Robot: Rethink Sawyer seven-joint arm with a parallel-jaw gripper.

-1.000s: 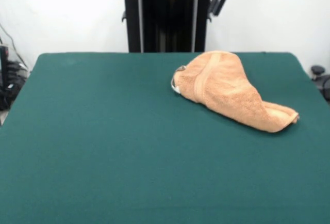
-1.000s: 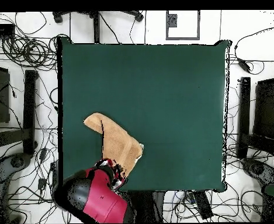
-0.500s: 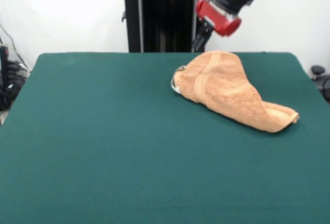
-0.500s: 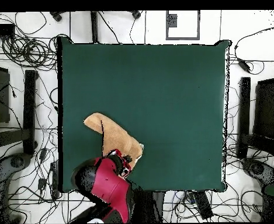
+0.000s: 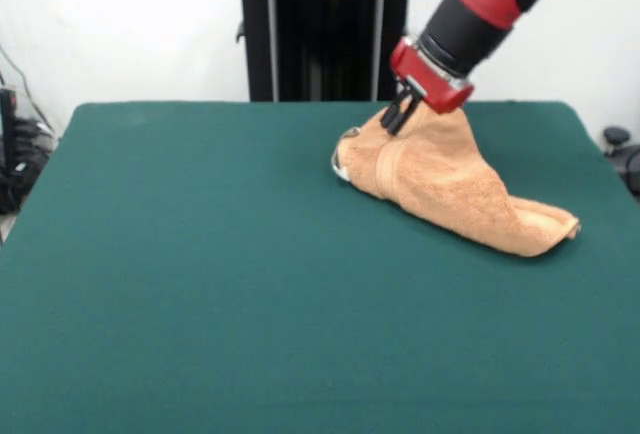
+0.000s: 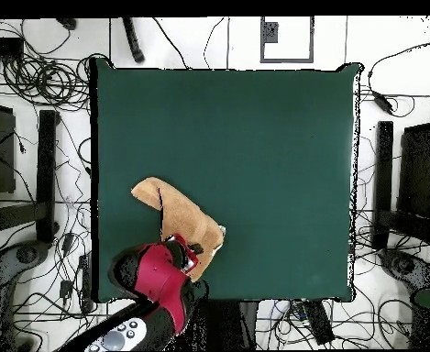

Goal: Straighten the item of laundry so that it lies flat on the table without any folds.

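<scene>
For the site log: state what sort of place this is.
Most likely a robotics lab or test cell. A red and black arm's gripper works over a towel on a green cloth-covered table, and loose cables and equipment stands crowd the white floor around it.

Low front view across the table (image 5: pixel 200 284), overhead view straight down; both sharing its green top.

Pincer (image 5: pixel 393 119) finger gap too small to judge. Overhead: arm (image 6: pixel 156 280) hides towel's (image 6: pixel 177 215) near end. Front table (image 5: pixel 200 284) edge cut off.
</scene>
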